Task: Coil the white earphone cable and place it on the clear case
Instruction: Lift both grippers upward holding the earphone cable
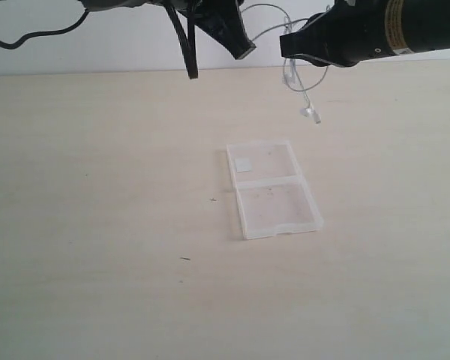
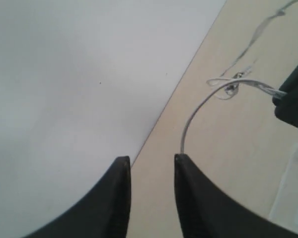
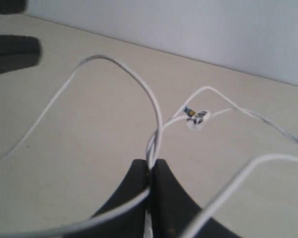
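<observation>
A thin white earphone cable (image 3: 154, 106) is pinched between the pressed-together jaws of the black right gripper (image 3: 151, 166), and a small earbud (image 1: 311, 114) dangles below them. The black left gripper (image 2: 151, 161) is held with jaws spread, one strand reaching one fingertip. A flat clear plastic case (image 1: 277, 210) lies open on the pale table (image 1: 97, 225), well below both pairs of jaws.

Open table (image 1: 97, 225) around clear case (image 1: 274, 191), seemingly

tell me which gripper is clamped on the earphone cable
The right gripper: its jaws are shut on the white earphone cable, while the left gripper stands open.
</observation>
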{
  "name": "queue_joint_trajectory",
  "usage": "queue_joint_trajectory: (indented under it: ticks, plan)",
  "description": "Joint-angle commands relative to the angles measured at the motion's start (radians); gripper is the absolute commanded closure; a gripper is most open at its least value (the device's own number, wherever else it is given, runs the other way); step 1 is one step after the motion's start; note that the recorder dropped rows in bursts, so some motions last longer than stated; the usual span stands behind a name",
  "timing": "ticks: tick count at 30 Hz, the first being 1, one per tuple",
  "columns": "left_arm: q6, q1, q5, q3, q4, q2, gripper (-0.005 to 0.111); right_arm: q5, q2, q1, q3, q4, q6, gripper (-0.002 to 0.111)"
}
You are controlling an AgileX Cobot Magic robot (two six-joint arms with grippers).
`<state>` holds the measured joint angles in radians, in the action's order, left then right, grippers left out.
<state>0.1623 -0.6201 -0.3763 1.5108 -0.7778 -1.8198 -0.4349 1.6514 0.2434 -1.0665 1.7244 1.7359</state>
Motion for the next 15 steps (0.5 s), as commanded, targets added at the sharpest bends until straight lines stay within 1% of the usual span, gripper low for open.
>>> queue_joint_trajectory:
  ticks: [1, 3, 5, 11, 15]
  plan:
    - [-0.058, 0.002, -0.098, 0.001, -0.024, 0.010, 0.076, -0.038, -0.010, 0.001, -0.008, 0.020, 0.040, 0.108]
    - [-0.058, 0.010, -0.115, 0.001, -0.030, 0.010, 0.076, -0.027, -0.006, -0.007, -0.008, 0.020, 0.066, 0.108]
    - [-0.055, 0.020, -0.115, 0.001, -0.030, 0.010, 0.076, 0.031, -0.001, -0.007, -0.011, 0.020, 0.078, 0.108]
    - [-0.054, 0.022, -0.132, 0.001, -0.013, 0.010, 0.076, 0.389, 0.001, 0.000, -0.037, 0.020, -0.075, 0.108]
    - [-0.054, 0.022, -0.132, 0.001, -0.013, 0.010, 0.076, 0.574, 0.003, 0.000, -0.049, 0.020, -0.158, 0.108]
